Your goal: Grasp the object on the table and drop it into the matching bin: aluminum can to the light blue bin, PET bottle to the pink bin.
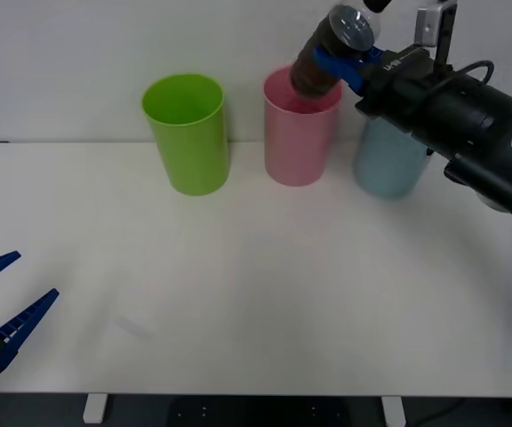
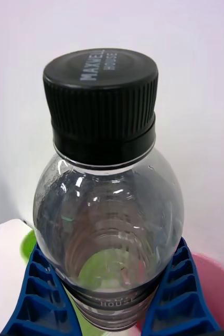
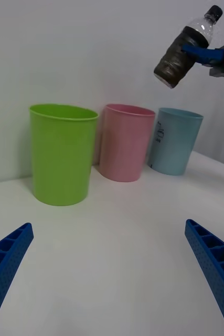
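Observation:
The PET bottle, clear with a black cap and a dark label, hangs tilted in the air above the pink bin, its base over the bin's mouth. My right gripper is shut on the bottle's upper body; its blue fingers press both sides of the bottle. The left wrist view shows the bottle high over the pink bin and the light blue bin. The light blue bin stands right of the pink one. My left gripper rests open at the table's near left edge.
A lime green bin stands left of the pink bin at the back of the white table. A pale wall rises right behind the three bins. My right arm's black forearm reaches over the light blue bin.

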Available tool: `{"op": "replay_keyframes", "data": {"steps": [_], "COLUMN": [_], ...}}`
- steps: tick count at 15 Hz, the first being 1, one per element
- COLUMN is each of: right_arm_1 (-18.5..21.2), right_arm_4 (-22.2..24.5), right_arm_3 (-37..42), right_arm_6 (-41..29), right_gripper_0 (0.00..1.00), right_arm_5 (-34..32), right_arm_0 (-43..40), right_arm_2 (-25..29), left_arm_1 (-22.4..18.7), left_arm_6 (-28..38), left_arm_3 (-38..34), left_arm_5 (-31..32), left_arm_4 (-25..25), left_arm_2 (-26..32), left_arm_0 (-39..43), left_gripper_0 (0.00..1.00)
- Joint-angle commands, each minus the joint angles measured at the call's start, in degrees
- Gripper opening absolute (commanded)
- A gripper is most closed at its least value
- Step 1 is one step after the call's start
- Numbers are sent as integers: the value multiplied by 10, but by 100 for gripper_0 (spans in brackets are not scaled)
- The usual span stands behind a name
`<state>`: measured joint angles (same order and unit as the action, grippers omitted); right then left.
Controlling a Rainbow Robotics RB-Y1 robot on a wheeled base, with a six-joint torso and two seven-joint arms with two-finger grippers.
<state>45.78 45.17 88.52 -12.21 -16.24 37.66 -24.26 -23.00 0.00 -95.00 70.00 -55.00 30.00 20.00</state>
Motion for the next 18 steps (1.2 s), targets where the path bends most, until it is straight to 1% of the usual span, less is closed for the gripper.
{"op": "replay_keyframes", "data": {"steps": [1, 5, 11, 13, 18], "right_arm_1": [-19, -58, -126, -138, -142], "right_arm_4": [0, 4, 27, 27, 28], "right_arm_3": [-79, -175, -341, -377, -385], "right_arm_6": [3, 11, 25, 28, 29], "right_gripper_0": [0, 0, 0, 0, 0], "right_arm_5": [1, 2, 2, 2, 2], "right_arm_0": [63, 123, 216, 234, 239], "right_arm_2": [-30, -52, -77, -84, -87], "left_arm_1": [0, 0, 0, 0, 0], "left_arm_6": [0, 0, 0, 0, 0], "left_arm_3": [0, 0, 0, 0, 0], "left_arm_5": [0, 0, 0, 0, 0], "left_arm_4": [0, 0, 0, 0, 0], "left_arm_2": [0, 0, 0, 0, 0], "left_arm_0": [0, 0, 0, 0, 0], "left_gripper_0": [100, 100, 100, 100, 100]}}
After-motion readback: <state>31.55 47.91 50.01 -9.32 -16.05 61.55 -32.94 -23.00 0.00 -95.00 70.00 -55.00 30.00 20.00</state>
